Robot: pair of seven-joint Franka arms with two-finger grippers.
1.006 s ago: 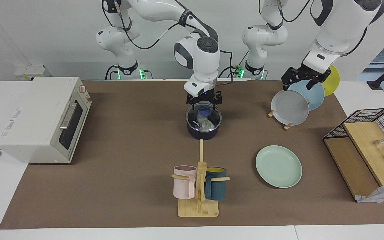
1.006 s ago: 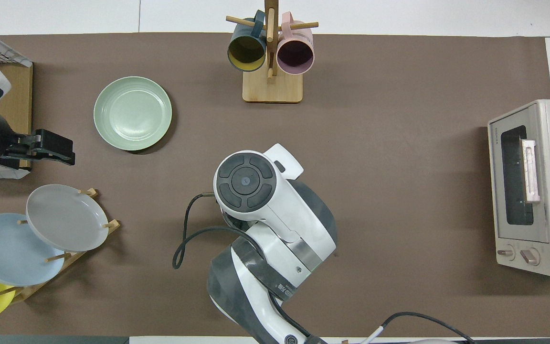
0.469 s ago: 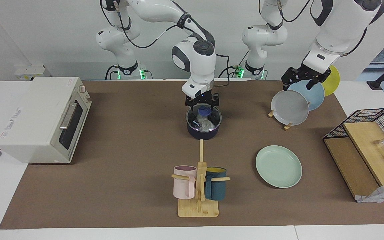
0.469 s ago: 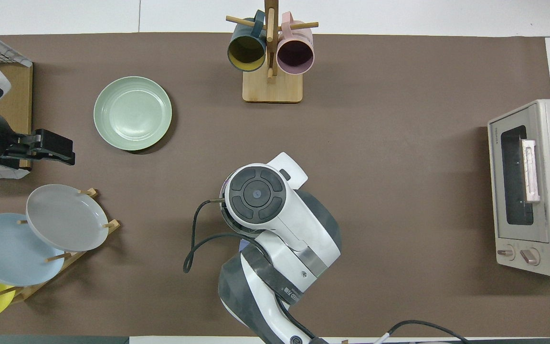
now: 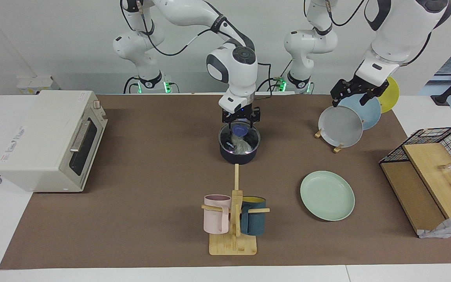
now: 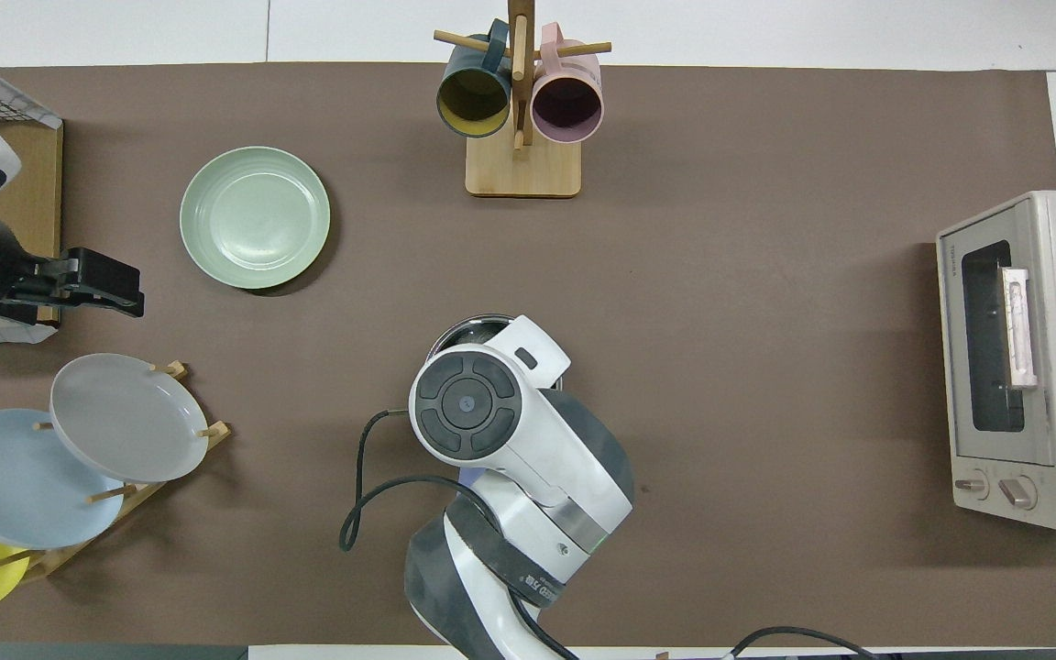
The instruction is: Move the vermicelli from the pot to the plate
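The vermicelli lies inside the pot, visible through the glass lid that covers it. The pot stands mid-worktop, nearer to the robots than the mug rack; the plate lies bare toward the left arm's end, farther from the robots than the pot.

The right gripper sits directly over the blue knob, fingers either side of it; they are not yet clamped on the knob, and whether they have started to close cannot be told. The step in hand is judged to be lid removal. Centre the fingers on the knob, close firmly, lift straight up so the pot does not drag, and set the lid on bare worktop clear of the plate.

The left gripper waits above the plate rack; its fingers are open.

In the overhead view the right arm hides the lid, knob and vermicelli; only a sliver of pot rim shows. The pot handle is not visible in either view
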